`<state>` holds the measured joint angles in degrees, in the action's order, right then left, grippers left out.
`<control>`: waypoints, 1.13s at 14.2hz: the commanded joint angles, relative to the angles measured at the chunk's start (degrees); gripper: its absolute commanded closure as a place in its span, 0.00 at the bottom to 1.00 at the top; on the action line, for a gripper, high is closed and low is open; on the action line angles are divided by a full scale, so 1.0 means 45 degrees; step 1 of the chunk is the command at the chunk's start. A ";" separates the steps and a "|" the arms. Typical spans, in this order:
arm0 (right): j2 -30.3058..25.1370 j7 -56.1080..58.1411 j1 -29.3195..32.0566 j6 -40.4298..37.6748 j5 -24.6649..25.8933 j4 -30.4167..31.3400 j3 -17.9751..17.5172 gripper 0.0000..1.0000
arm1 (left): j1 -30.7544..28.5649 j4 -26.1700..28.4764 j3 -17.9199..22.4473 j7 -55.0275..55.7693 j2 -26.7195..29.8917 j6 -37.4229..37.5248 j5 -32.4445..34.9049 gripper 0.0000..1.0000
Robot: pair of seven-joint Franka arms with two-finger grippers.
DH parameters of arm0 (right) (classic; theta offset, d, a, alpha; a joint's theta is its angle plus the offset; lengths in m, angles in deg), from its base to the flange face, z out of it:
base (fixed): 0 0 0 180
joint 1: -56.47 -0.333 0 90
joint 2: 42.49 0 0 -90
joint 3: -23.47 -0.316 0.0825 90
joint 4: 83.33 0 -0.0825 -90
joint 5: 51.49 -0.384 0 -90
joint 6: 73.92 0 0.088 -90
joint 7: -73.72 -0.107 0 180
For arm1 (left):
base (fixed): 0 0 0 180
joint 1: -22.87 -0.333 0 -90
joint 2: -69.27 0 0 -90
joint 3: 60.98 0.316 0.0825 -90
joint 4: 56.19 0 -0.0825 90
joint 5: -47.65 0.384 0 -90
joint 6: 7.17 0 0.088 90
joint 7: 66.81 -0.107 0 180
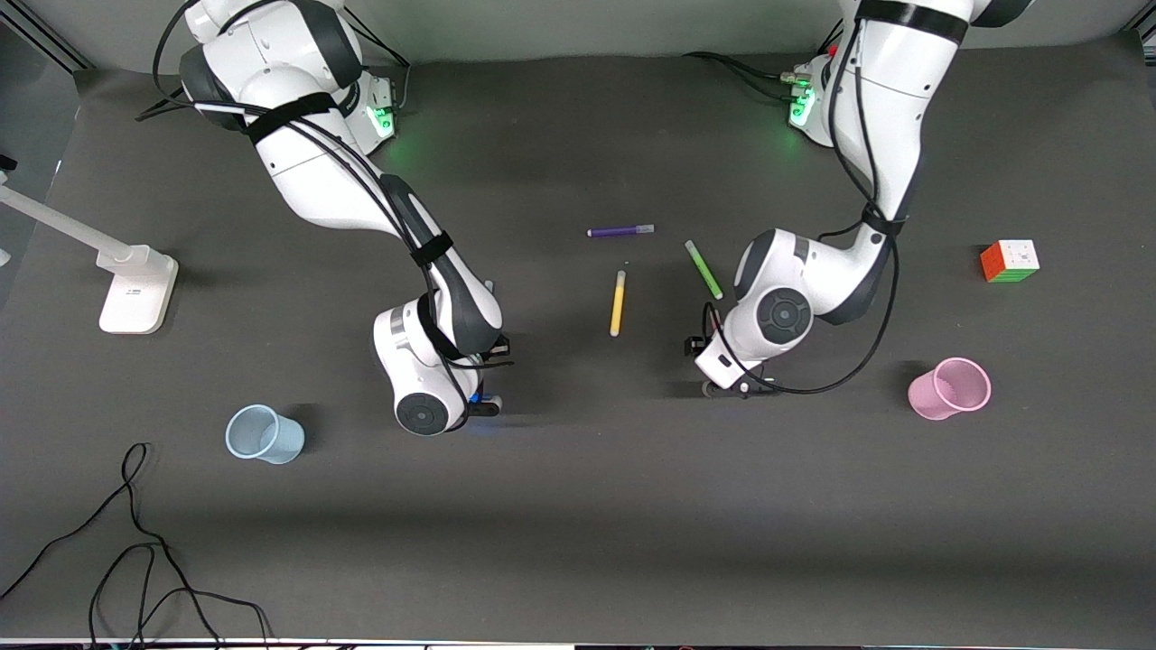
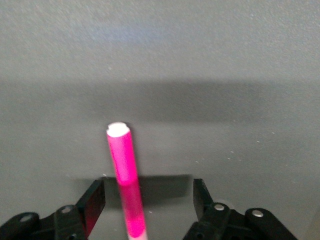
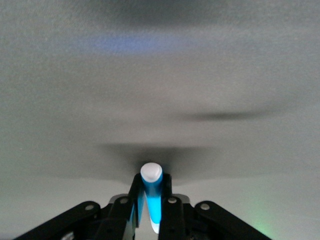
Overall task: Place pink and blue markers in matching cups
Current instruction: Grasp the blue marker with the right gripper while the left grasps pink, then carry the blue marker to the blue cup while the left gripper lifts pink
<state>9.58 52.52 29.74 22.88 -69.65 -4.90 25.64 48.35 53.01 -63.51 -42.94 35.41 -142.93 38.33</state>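
The pink marker (image 2: 123, 172) lies on the dark surface (image 1: 578, 506) between the spread fingers (image 2: 92, 202) of the left hand (image 1: 727, 386), touching neither, its white end pointing away from the wrist. The blue marker (image 3: 151, 192) stands clamped in the narrowed fingers (image 3: 167, 202) of the right hand (image 1: 483, 403), its white rounded end sticking out past the fingertips. No brand, label or writing can be read on either pen.

Both arms reach down from their bases with bent elbows, wrists turned so each hand sits low at the surface. The pale blue cup (image 1: 264, 434) stands upright, well apart from the right hand toward the right arm's end of the surface. The pale pink cup (image 1: 950, 388) stands upright, well apart from the left hand toward the left arm's end.

Between the two hands, farther from the front camera, lie a yellow pen (image 1: 618, 303), a green pen (image 1: 703, 269) near the left forearm and a purple pen (image 1: 620, 231). A colour cube (image 1: 1010, 261) sits toward the left arm's end and a white stand (image 1: 135, 289) toward the right arm's end
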 commanded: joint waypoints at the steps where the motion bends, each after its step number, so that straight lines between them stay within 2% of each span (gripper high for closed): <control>1: -0.0709 -0.0348 0.0001 0.0013 -0.0087 -0.0065 0.0297 1.00 | 0.0237 0.0324 0.0172 0.0439 0.0257 -0.0006 -0.0136 0.23; 5: -0.2035 -0.0289 -0.0039 -0.0006 0.0519 -0.0241 0.1681 1.00 | 0.0217 0.0577 0.0211 0.0244 0.0336 -0.0103 0.0040 0.22; 7: -0.2895 -0.0347 -0.0136 -0.0006 0.1180 -0.0241 0.2443 1.00 | 0.0197 0.0675 0.0230 0.0146 0.0336 -0.0161 0.0040 0.24; 9: -0.3676 -0.0541 -0.0136 0.0071 0.2291 -0.0299 0.3166 1.00 | 0.0139 0.0695 0.0231 -0.0087 0.0355 -0.0142 0.0040 0.49; 11: -0.4186 -0.0485 -0.0058 0.0266 0.3250 -0.0319 0.3869 1.00 | 0.0119 0.0714 0.0231 -0.0225 0.0375 -0.0142 0.0040 0.64; 13: -0.4364 -0.0503 -0.0039 0.1355 0.3469 -0.0299 0.4903 1.00 | 0.0119 0.0714 0.0231 -0.0226 0.0413 -0.0161 0.0040 0.76; 16: -0.4325 -0.0543 0.0001 0.3504 0.3449 0.0147 0.5862 1.00 | 0.0100 0.0695 0.0269 -0.0226 0.0433 -0.0162 0.0040 0.98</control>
<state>-9.44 51.92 30.52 33.37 -55.43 -7.05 49.99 48.63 54.46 -62.53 -43.19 36.41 -142.84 38.49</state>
